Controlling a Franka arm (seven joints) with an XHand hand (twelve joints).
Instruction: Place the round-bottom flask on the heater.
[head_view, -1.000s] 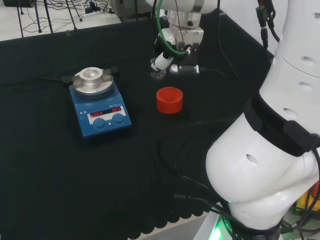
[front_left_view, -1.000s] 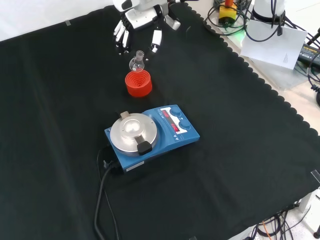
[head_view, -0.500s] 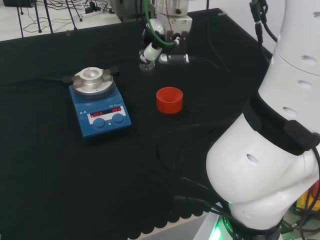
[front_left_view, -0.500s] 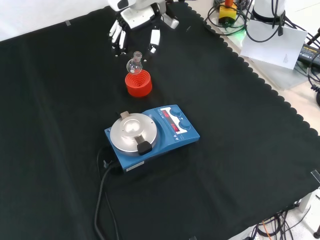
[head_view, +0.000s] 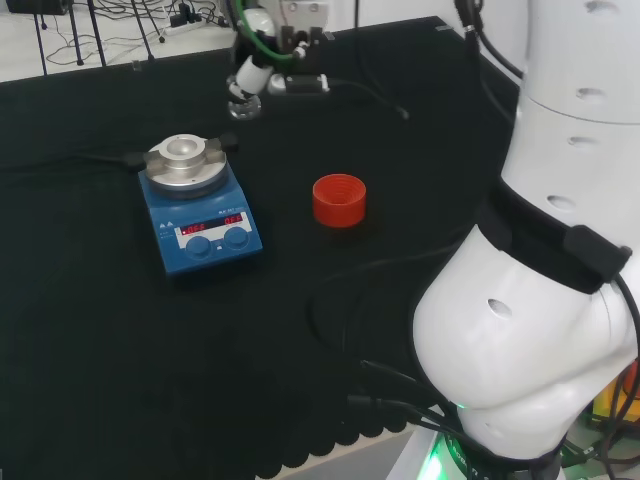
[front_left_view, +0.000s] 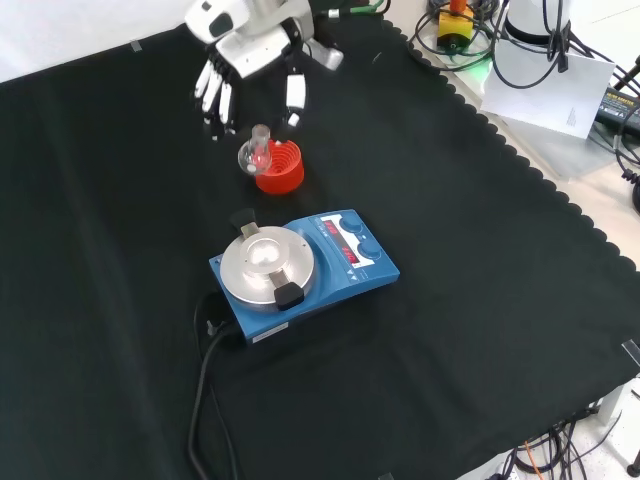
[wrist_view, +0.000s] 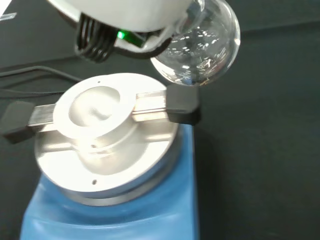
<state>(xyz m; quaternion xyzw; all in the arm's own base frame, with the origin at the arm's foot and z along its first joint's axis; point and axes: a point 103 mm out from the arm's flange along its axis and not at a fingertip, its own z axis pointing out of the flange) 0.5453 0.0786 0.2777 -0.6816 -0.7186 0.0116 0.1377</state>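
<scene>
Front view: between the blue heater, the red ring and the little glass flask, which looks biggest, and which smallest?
1. Blue heater, clearly largest.
2. Red ring.
3. Glass flask, smallest, though held up nearer the camera.

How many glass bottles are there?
1. The round-bottom flask hangs in the air, held by the hand, beside the red stand in the front view. Clear glass is hard to spot, so another could be missed.

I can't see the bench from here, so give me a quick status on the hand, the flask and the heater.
Hand shut on the round-bottom flask, held above the cloth. Heater bowl bare, flask not yet over it. Red stand sits beside the flask; nothing blocks the heater.
</scene>
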